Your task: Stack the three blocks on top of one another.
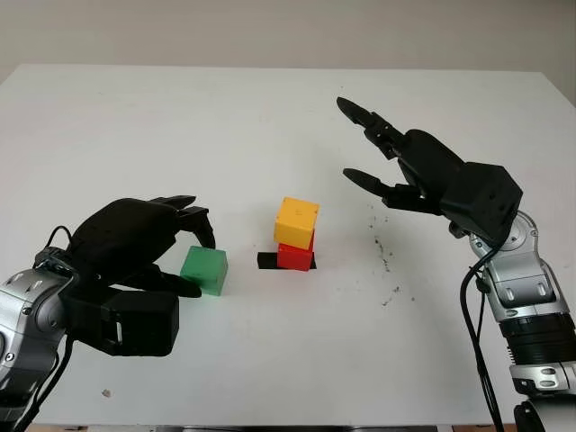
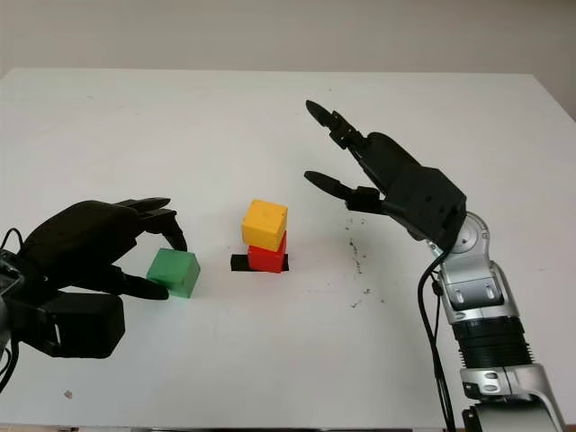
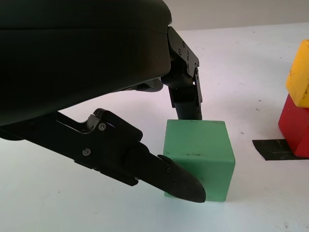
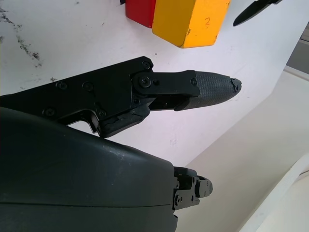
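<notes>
A green block [image 1: 204,270] sits on the white table [image 1: 297,360] at the left of centre. My left hand [image 1: 200,265] is curled around it, one finger [image 3: 186,96] at its far side and the thumb [image 3: 178,181] against its near lower corner. The yellow block [image 1: 297,221] stands on the red block [image 1: 295,256] at the table's middle, turned slightly askew. To the right of this stack my right hand [image 1: 346,139] hangs open above the table, holding nothing. In the right wrist view its finger [image 4: 212,84] points past the yellow block [image 4: 190,21].
A black tape mark [image 1: 267,261] lies under the red block. Dark specks [image 1: 382,252] dot the table right of the stack, and a small crumb [image 1: 106,392] lies near the front edge. The table's far half is bare white.
</notes>
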